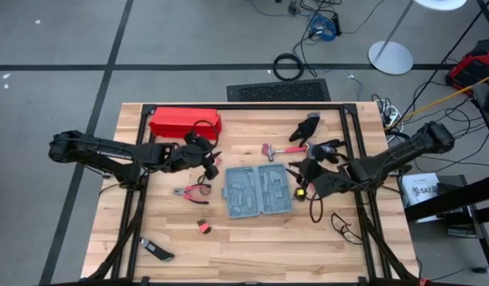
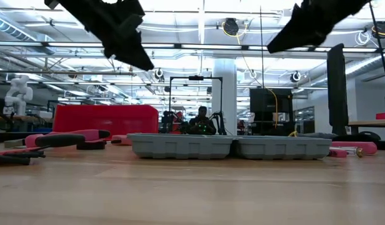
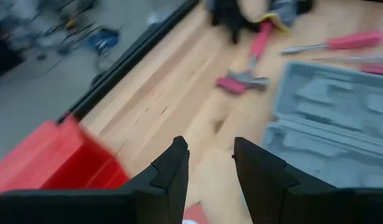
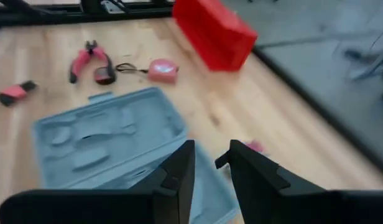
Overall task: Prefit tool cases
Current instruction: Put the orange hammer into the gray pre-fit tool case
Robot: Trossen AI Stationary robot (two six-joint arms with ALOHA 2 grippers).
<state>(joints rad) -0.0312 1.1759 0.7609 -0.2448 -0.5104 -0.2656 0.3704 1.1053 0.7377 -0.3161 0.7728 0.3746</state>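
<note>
The blue-grey tool case (image 1: 259, 191) lies open and flat on the middle of the wooden table, its grey recesses facing up; it also shows in the low view (image 2: 230, 145) and both wrist views (image 3: 341, 118) (image 4: 110, 137). My left gripper (image 1: 213, 164) hovers above the table at the case's far left corner, open, nothing between its fingers (image 3: 210, 168). My right gripper (image 1: 304, 176) hovers just off the case's right edge, also open and empty (image 4: 210, 165). In the low view both grippers (image 2: 145, 62) (image 2: 274, 47) hang well above the case.
A long red box (image 1: 185, 123) sits at the far left. A red-handled hammer (image 1: 284, 149) lies beyond the case and a screwdriver (image 3: 341, 43) to its right. Red pliers (image 1: 190, 191) and a tape measure (image 4: 161, 70) lie left of it, a small red item (image 1: 203, 226) nearer.
</note>
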